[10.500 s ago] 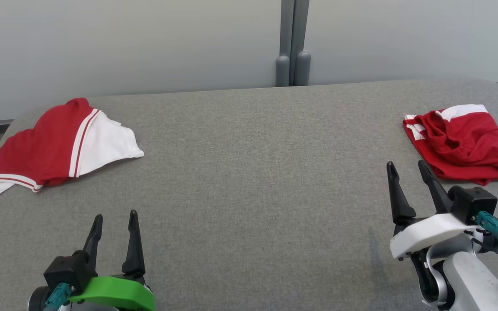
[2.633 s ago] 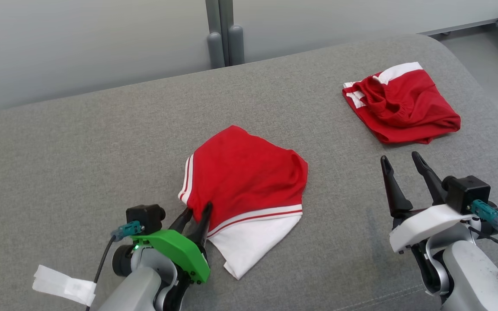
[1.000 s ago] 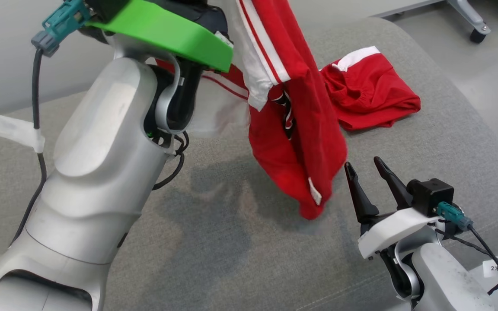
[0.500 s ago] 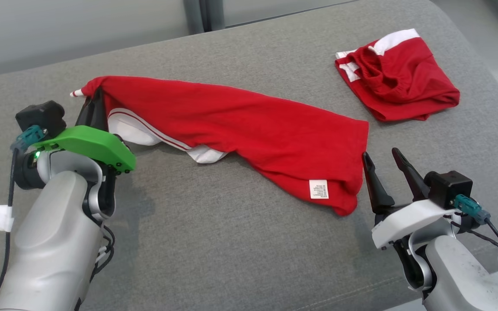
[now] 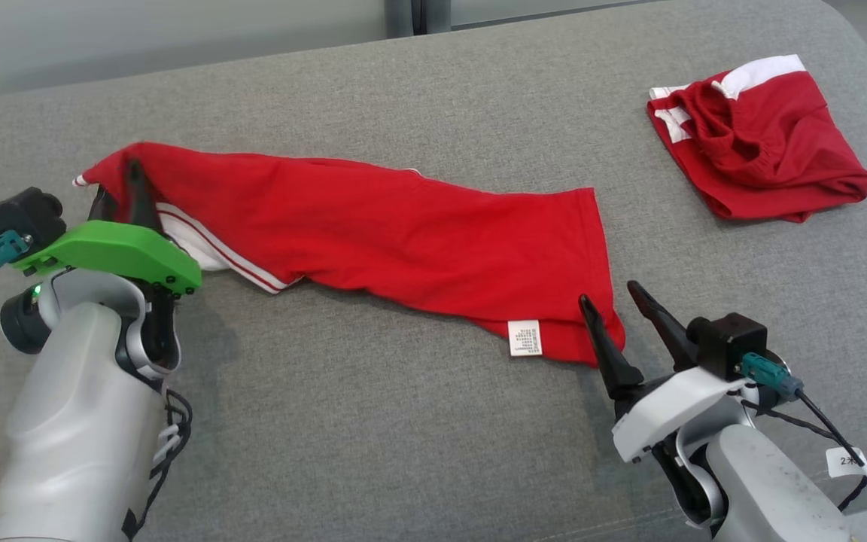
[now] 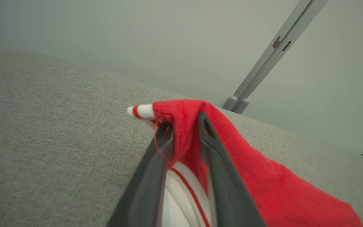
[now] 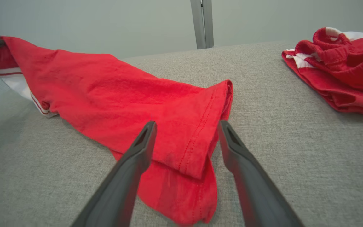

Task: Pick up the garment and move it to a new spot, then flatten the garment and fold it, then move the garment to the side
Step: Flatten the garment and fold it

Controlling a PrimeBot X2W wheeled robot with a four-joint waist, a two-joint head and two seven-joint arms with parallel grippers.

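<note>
The garment point(image 5: 403, 226), a red shirt with white, red-striped trim, lies stretched in a long band across the grey cushioned surface point(image 5: 403, 436). Its far-left corner is lifted and bunched between the narrow jaws of my left gripper point(image 5: 117, 184), and red cloth fills the gap in the left wrist view, where the left gripper point(image 6: 184, 121) holds the garment point(image 6: 279, 195). My right gripper point(image 5: 608, 295) stands open at the shirt's lower right hem. In the right wrist view the right gripper point(image 7: 187, 124) straddles that hem of the garment point(image 7: 121, 85) without closing on it.
A second red garment with white bands point(image 5: 765, 143) lies crumpled at the far right, also seen as the second red garment point(image 7: 342, 69). A white care label point(image 5: 524, 337) sticks out of the shirt's hem. A grey wall post point(image 7: 202, 22) stands behind the surface's back edge.
Earlier the shirt hung in the air from my raised left gripper. It has since come down and now lies spread along the surface. The right gripper's tips now reach its hem.
</note>
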